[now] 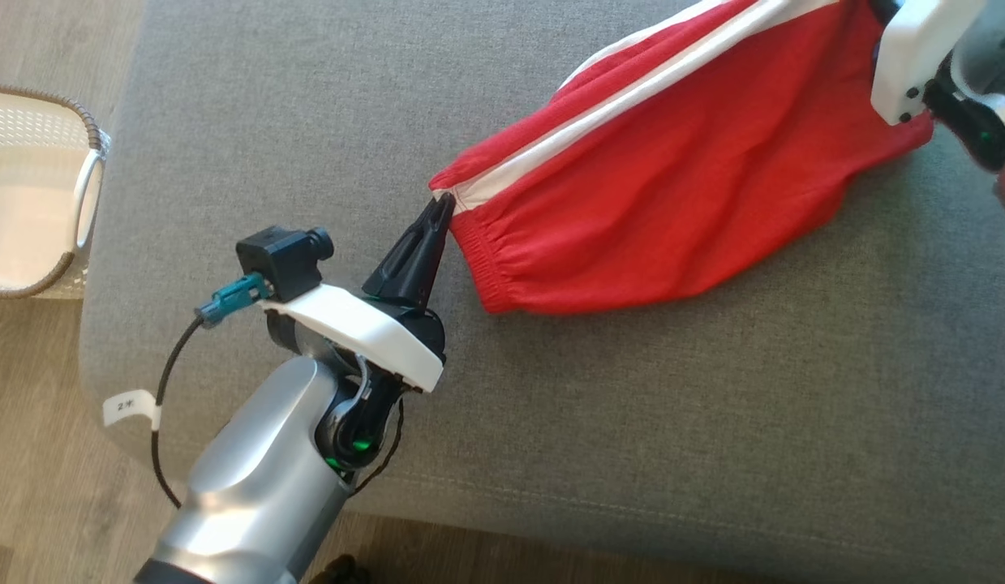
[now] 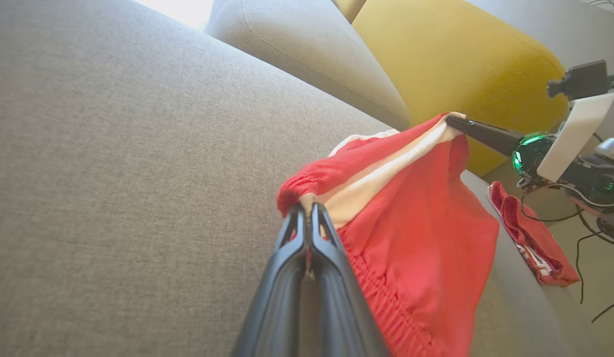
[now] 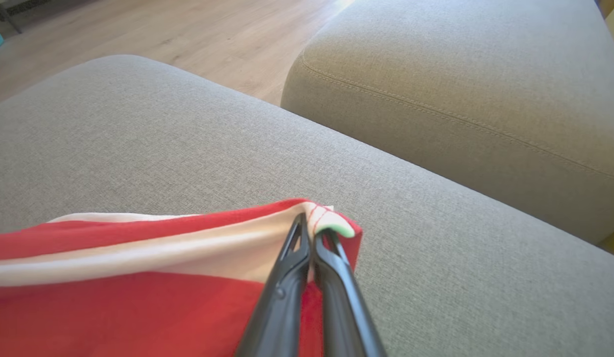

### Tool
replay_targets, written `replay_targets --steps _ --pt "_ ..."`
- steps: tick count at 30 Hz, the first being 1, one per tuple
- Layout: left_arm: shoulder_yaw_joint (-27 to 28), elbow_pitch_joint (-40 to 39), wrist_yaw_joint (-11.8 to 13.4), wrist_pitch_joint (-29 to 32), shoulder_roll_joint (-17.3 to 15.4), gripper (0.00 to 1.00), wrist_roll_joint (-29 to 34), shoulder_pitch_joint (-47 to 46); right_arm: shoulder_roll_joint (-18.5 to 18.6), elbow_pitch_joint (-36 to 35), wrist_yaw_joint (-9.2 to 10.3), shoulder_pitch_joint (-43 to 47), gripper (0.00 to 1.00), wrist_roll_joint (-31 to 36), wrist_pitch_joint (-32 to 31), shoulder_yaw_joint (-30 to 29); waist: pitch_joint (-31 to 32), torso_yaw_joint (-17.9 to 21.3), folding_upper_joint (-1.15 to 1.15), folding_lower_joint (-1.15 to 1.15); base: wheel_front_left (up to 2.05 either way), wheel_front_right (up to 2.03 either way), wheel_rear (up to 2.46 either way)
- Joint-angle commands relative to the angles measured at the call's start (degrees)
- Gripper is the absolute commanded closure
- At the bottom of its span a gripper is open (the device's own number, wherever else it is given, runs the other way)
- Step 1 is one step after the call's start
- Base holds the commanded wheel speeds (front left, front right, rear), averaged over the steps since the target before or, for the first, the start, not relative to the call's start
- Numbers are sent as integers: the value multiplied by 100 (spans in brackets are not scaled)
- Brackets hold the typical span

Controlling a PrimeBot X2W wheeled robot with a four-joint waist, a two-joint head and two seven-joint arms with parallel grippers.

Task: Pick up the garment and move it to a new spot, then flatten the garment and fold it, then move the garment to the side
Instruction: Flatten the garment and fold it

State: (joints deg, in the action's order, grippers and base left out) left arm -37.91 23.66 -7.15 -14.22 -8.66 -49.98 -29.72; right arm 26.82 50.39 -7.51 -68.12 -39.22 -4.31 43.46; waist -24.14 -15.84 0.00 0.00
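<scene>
The garment (image 1: 680, 178) is a pair of red shorts with a white side stripe, stretched between my two grippers above the grey sofa seat (image 1: 307, 122). My left gripper (image 1: 444, 203) is shut on the elastic waistband corner (image 2: 307, 188). At the top right, my right gripper's fingers are out of the head view, past its top edge. In the right wrist view the right gripper (image 3: 311, 225) is shut on the garment's hem corner (image 3: 331, 223). Most of the cloth (image 2: 416, 238) hangs loose below the taut striped edge.
A white wicker-rimmed basket (image 1: 32, 203) stands on the wooden floor left of the sofa. Another red cloth (image 2: 530, 238) lies at the seat's edge near the right arm. A yellow cushion (image 2: 465, 54) and grey back cushions (image 3: 460, 84) border the seat.
</scene>
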Motion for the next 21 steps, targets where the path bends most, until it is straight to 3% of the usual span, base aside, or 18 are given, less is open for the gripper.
replay_targets --steps 1,2,3,4,9,14,21 --pt "258 -62 -34 -73 -92 100 52 -177 -52 -21 2 -171 0 -75 161 41 -19 -2 0 0 0 0 0" --pt "281 -27 -34 -74 -71 67 73 -190 -71 35 2 -208 0 -105 276 74 -27 1 0 0 0 0 0" --pt "321 4 -34 -75 -47 15 94 -195 -91 88 2 -236 0 -140 392 104 -29 5 0 0 0 0 0" --pt "381 12 -33 -75 -25 0 141 -200 -107 124 2 -252 0 -173 496 148 -26 12 0 0 0 0 0" --pt "824 -113 60 -76 52 0 539 -79 -17 137 2 -213 0 -396 1113 317 81 101 0 0 0 0 0" --pt "1393 -614 364 -77 64 0 1216 242 94 5 2 92 0 -726 1346 437 234 233 0 0 0 0 0" --pt "2050 -2062 1214 -77 143 0 3184 1281 389 -382 2 832 0 -1474 909 682 411 341 0 0 0 0 0"
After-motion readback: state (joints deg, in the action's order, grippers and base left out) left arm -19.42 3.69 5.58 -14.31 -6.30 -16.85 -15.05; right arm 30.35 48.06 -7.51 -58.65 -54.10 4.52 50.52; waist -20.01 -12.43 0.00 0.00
